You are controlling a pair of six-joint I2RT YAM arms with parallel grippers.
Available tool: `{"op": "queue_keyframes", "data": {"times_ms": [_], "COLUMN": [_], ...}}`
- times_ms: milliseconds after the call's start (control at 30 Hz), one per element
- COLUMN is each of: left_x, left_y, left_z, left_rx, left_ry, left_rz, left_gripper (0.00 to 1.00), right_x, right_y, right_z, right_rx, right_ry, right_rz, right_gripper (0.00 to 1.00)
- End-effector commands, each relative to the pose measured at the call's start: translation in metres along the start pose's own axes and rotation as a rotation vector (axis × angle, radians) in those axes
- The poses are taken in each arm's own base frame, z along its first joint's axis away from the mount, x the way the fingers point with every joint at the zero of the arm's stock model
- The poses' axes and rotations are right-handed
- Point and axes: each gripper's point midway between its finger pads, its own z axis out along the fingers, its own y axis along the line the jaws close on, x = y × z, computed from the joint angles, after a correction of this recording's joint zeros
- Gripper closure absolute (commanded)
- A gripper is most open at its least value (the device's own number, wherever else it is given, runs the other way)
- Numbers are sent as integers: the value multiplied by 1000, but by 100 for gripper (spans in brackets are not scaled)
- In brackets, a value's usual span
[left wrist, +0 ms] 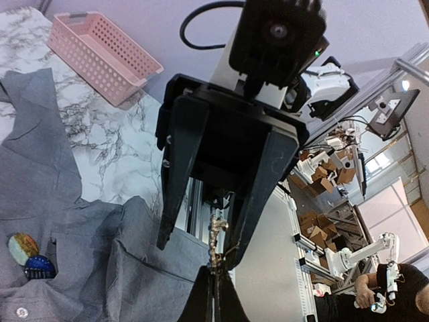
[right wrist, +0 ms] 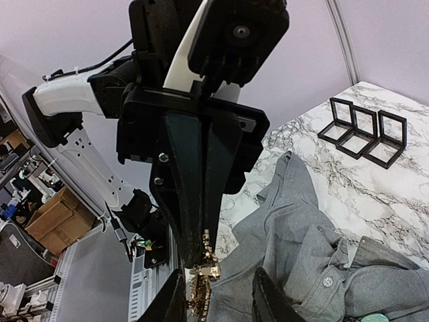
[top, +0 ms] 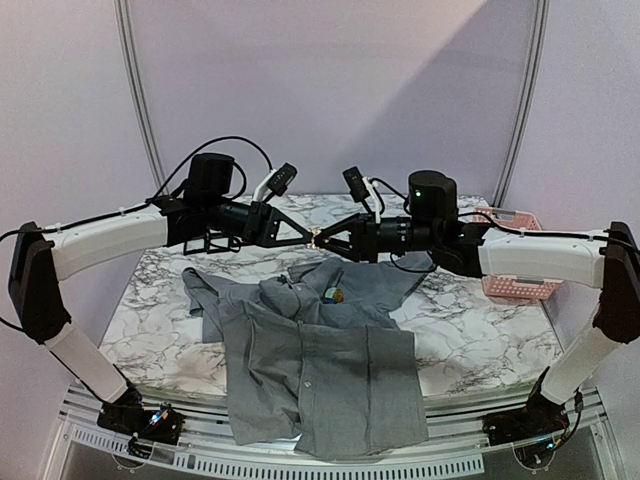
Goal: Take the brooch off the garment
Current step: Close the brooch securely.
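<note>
The garment [top: 320, 370] lay on the surface [top: 150, 300], over its near edge; basket [top: 515, 288] behind right, frames [top: 205, 243] behind left. Above, the brooch [top: 314, 240] sat between left end effector [top: 307, 238] and right end effector [top: 323, 242].

No text, label or number can be read; cardboard boxes [right wrist: 57, 213] perhaps bear print, too blurred

Overhead, opposed wrist close-ups; shared garment [top: 330, 380]

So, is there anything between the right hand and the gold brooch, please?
Nothing visible: the gold brooch sits at the left hand's shut tips in mid-air above the shirt, between the right hand's open fingers.
</note>
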Motion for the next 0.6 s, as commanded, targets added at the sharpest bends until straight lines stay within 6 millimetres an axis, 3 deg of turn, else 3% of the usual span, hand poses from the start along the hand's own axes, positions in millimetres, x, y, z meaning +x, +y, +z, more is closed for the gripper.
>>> {"op": "queue_keyframes", "data": {"times_ms": [0, 567], "left_x": [1, -2], "left_y": [-10, -18], "left_z": [5, 0], "left_rx": [36, 25], "left_ry": [12, -4], "left_rz": [35, 89], "left_gripper": [100, 100], "right_x": [2, 2], "right_y": [-11, -26], "right_z": [7, 5], "right_rx": [33, 86], "right_ry": [14, 3], "right_rz": [28, 75], "right_gripper": [69, 80]}}
